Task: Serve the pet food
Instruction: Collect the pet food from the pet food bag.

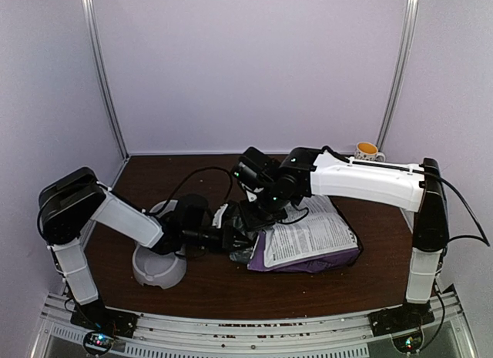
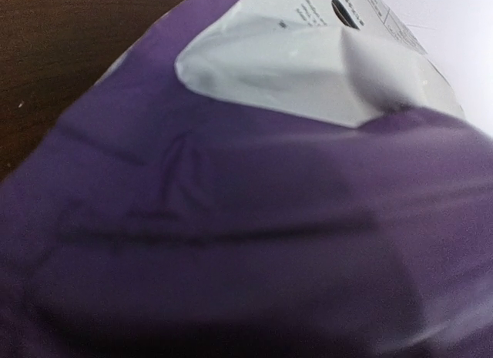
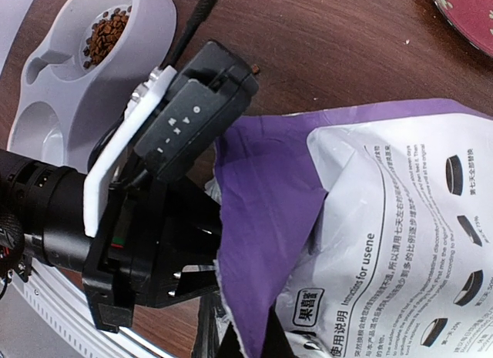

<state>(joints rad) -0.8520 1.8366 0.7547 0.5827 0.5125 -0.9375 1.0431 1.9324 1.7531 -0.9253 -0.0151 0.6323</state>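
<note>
Working at purple printed plastic bag (image 3: 262,219), at its left edge; cannot tell if gripped.
left gripper (image 3: 202,275) at bag edge, contact hidden; right gripper (image 1: 254,215) jaws together; brown dry kibble pellets (image 3: 106,35) sit in pale grey plastic bowl (image 3: 154,35), left of bag.

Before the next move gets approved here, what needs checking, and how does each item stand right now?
1. Kibble in the bowl: ok, some lies in one well.
2. Bowl upright, beside the left arm: ok.
3. Left gripper gripping the bag: cannot tell; it sits at the bag's edge, but the contact is hidden.
4. Right gripper shut: ok. Whether it holds the bag: cannot tell.
5. Bag raised to pour: not ok; it lies mostly flat, label up.
6. Plate and mug apart from both arms: ok.
</note>
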